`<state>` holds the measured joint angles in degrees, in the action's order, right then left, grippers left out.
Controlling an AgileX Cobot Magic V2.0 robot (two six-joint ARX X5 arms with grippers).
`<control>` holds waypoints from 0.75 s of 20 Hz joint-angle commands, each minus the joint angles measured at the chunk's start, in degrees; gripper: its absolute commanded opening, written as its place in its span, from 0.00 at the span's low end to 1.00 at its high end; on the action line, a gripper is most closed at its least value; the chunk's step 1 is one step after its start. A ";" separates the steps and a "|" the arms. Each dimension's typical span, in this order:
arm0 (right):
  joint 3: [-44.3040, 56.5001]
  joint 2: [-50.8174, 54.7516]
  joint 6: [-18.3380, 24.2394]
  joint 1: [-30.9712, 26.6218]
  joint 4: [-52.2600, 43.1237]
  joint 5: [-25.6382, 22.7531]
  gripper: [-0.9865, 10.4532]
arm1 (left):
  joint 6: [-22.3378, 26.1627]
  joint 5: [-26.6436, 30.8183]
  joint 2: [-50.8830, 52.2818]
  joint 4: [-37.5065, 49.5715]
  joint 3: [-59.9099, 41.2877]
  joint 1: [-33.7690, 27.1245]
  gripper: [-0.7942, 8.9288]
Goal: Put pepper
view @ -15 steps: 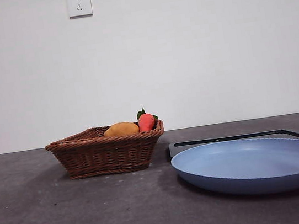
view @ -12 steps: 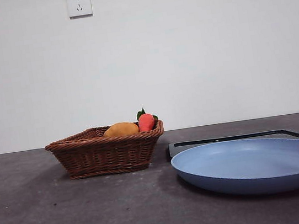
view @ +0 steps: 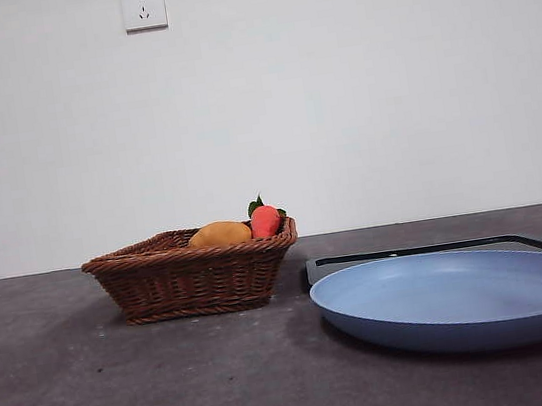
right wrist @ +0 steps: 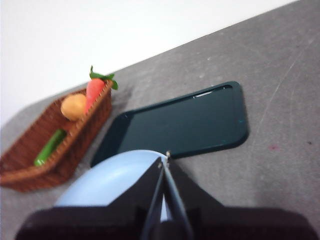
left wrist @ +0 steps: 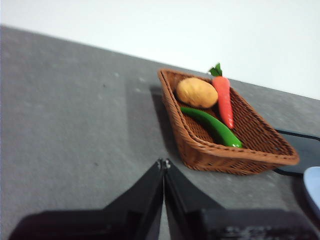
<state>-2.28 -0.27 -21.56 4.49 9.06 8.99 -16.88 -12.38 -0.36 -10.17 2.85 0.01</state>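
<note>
Glossy dark green pepper (left wrist: 214,127): hidden behind the brown wicker basket (view: 191,280) wall in the front view; seen in both wrist views.
Round light-blue plate (view: 461,297): cut off by the left wrist picture's edge; partly covered by the right gripper (right wrist: 165,156) in its own view.
Dark flat tray (view: 439,249): mostly hidden behind the plate in front.

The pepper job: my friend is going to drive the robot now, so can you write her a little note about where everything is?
Left gripper: shut, holding nothing, above bare table short of the basket.
Right gripper: shut, holding nothing, short of the blue plate, with the dark tray beyond it.
The pepper lies in the basket, beside the carrot and the orange-yellow fruit.
Done: nothing; the pepper is untouched.
Left: grasp the pepper, lift it out and put it down; where is not stated.
</note>
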 commanded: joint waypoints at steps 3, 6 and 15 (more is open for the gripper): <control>-6.38 -1.25 -3.13 0.07 -1.05 0.02 0.09 | -2.51 -0.13 -0.02 -4.63 7.76 -0.09 0.09; -11.23 -4.42 -3.04 0.09 0.07 0.07 0.09 | -2.67 -0.17 -2.43 -8.31 13.03 -0.09 0.09; -31.10 -18.99 6.82 0.09 15.26 6.29 0.09 | 4.83 -7.13 -16.96 -19.02 28.55 -0.09 0.09</control>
<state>-30.96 -18.11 -18.65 4.49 22.74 14.66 -14.96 -18.37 -16.51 -29.02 29.95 0.01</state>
